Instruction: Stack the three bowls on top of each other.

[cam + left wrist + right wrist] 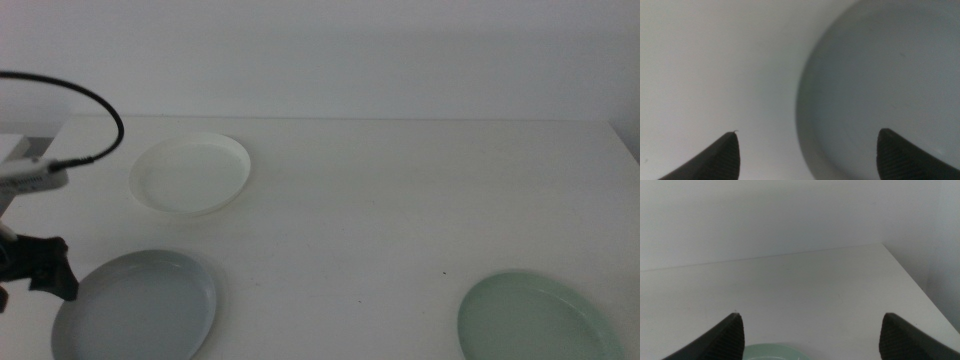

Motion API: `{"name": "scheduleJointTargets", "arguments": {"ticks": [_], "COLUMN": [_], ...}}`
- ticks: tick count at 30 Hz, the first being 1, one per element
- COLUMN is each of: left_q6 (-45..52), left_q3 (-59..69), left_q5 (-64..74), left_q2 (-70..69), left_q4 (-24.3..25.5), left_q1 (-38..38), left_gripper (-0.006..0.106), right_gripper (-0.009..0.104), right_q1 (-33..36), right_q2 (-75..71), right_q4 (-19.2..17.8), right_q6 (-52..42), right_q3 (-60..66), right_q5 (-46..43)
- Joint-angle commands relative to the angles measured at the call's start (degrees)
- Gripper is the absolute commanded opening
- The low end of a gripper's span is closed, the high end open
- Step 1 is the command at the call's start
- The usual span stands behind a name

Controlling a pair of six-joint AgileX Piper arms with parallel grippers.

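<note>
The left gripper (807, 152), fingers spread wide, is still above the grey-blue bowl's (135, 305) rim on the worktop (400, 200); a shallow bite could slip. The right gripper (810, 332) waits open.

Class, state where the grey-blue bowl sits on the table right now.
In the middle view the grey-blue bowl sits near-left, in front of the white bowl; the left gripper hovers over its rim.

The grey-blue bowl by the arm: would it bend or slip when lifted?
The grey-blue bowl looks rigid and probably light, being thin and shallow. Its smooth rim may slip, so the left hand, open above the rim, needs a firm pinch. Flat-bottomed, it should slide, not roll.
</note>
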Motion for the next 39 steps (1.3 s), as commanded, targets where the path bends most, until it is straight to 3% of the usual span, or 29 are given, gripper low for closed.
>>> {"name": "scheduleJointTargets", "arguments": {"ticks": [1,14,18,24,33,39], "left_q6": [0.5,3.4,1.3,0.8,-1.6,-4.4], "left_q3": [1.9,5.7,5.7,5.7,5.7,-1.0], "left_q5": [-5.0,-12.2,-13.3,-13.8,-12.0,0.5], "left_q2": [1.8,9.1,10.0,10.0,9.5,1.8], "left_q4": [-1.1,-1.5,0.1,1.0,0.7,-0.2], "left_q1": [0.1,-0.4,-2.0,-3.5,-3.5,-5.5], "left_gripper": [0.094,0.094,0.087,0.065,0.001,-0.002], "right_gripper": [0.092,0.092,0.092,0.092,0.092,0.092], "right_q1": [-0.4,-0.4,-0.4,-0.4,-0.4,-0.4], "right_q2": [-0.3,-0.3,-0.3,-0.3,-0.3,-0.3], "right_q4": [-0.6,-0.6,-0.6,-0.6,-0.6,-0.6], "right_q6": [-0.3,-0.3,-0.3,-0.3,-0.3,-0.3], "right_q3": [0.2,0.2,0.2,0.2,0.2,0.2], "right_q5": [-0.5,-0.5,-0.5,-0.5,-0.5,-0.5]}}
